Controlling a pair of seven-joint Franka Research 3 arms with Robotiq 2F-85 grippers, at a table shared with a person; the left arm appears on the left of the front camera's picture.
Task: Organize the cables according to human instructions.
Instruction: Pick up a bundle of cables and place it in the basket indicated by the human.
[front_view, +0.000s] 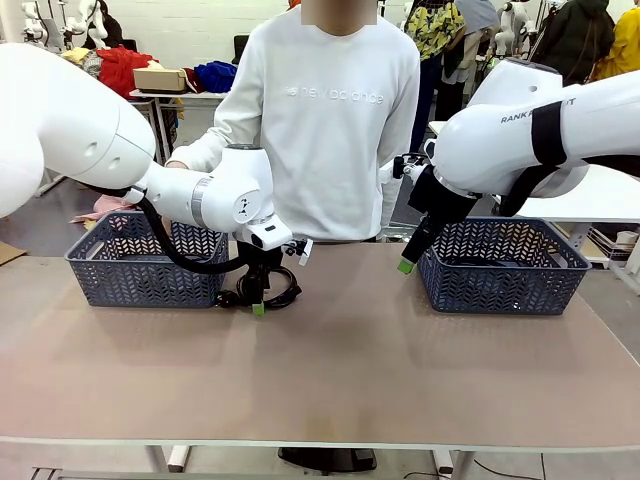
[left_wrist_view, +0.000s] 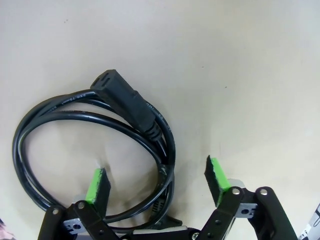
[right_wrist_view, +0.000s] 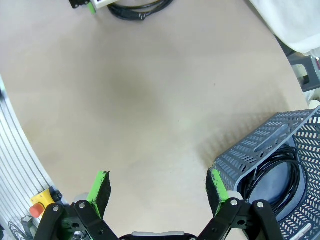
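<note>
left claw (left_wrist_view: 156, 177) spread wide astride coiled cable (left_wrist_view: 95, 145) on table (left_wrist_view: 240, 60); right claw (right_wrist_view: 157, 189) released.

The cable (left_wrist_view: 95, 125) has a smooth, slightly glossy black rubbery jacket and a moulded plastic plug. The table (front_view: 330, 370) looks matt beige; both baskets (front_view: 140, 262) are perforated grey-blue plastic.

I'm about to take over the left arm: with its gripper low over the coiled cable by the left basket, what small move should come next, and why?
Probably close the left gripper. Its jaws stand open and the bundled loops of the cable pass between the two green pads, so there is something to pinch. It sits down at the cable on the table beside the left basket. If the loops slip, ease lower first.
</note>
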